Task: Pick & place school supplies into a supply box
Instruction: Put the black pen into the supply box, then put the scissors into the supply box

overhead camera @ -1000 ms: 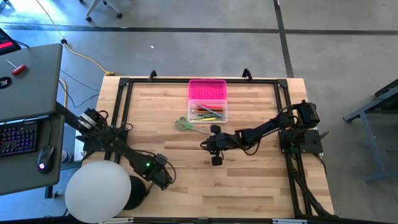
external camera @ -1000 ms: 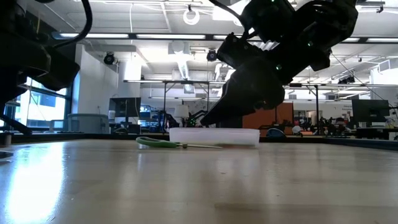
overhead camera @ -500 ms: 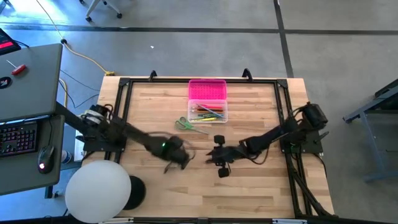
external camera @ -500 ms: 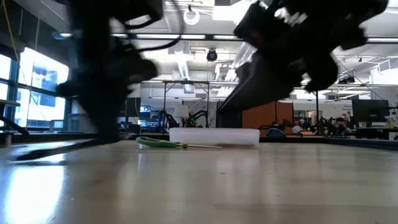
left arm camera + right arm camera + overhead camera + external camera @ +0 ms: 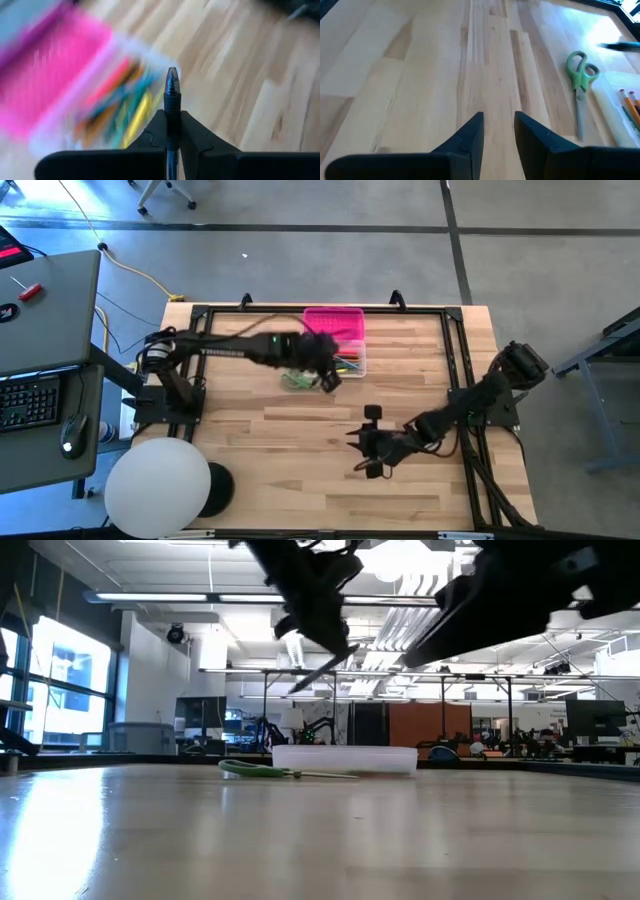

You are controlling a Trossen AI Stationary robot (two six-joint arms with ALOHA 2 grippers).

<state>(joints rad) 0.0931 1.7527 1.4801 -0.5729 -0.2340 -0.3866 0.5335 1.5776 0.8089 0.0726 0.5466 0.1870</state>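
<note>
Hovering low over the near table [image 5: 300,480], right gripper [image 5: 368,452] with fingers parted, empty. Farther back, left gripper [image 5: 325,370] clamping a black pen [image 5: 171,95] above the clear-based supply box [image 5: 338,358], green scissors [image 5: 296,380] just beside it.

Open desk [image 5: 300,480] across the whole near half, bare save for the right gripper [image 5: 368,442] low near centre and a white globe with a black base at the near left corner. Far side crowded: supply box [image 5: 335,345] at the far edge, green scissors [image 5: 295,380] flat just beside its left corner, left gripper [image 5: 325,372] overhead there, clamped on a dark pen [image 5: 171,95]. Black frame rails [image 5: 200,360] along both sides.
</note>
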